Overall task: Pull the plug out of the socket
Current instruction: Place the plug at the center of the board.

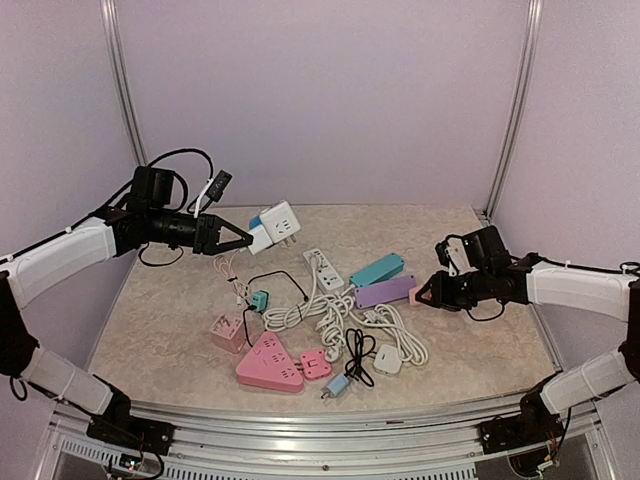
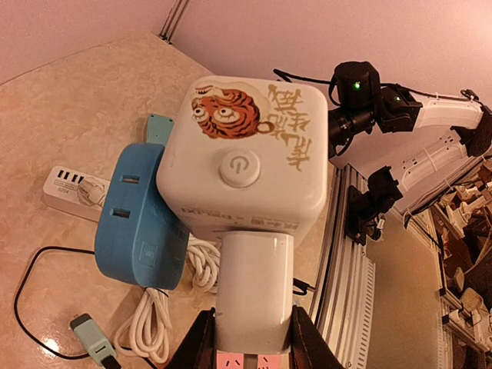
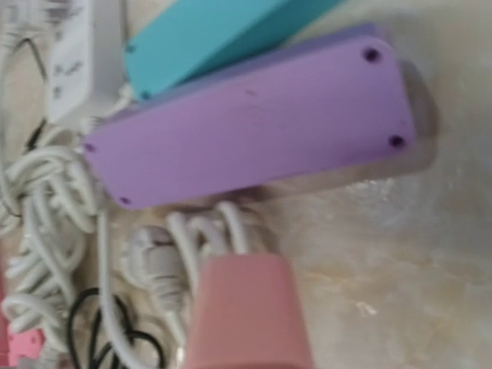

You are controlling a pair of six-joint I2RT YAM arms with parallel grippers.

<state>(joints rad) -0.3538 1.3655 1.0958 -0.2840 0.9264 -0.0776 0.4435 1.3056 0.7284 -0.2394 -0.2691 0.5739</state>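
Pale lilac walls (image 1: 320,100) closed the scene in at the far side and on both flanks, evenly lit, with no hard shadows anywhere. Two silvery metal posts (image 1: 122,90) ran up the far corners, one left, one right. The worktop (image 1: 450,225) was a beige marbled slab with a soft sheen. Along its near edge lay a ribbed aluminium rail (image 1: 330,422), bright under the light.

Beige marble desk (image 1: 500,340). Pink triangular socket block (image 1: 268,364) near the front. Pink cube socket (image 1: 228,331) just behind-left of it, small pink adapter (image 1: 316,364) touching its right corner. White cable coils (image 1: 310,312) behind-right; purple strip (image 1: 385,292) and teal strip (image 1: 377,270) side by side farther back-right.
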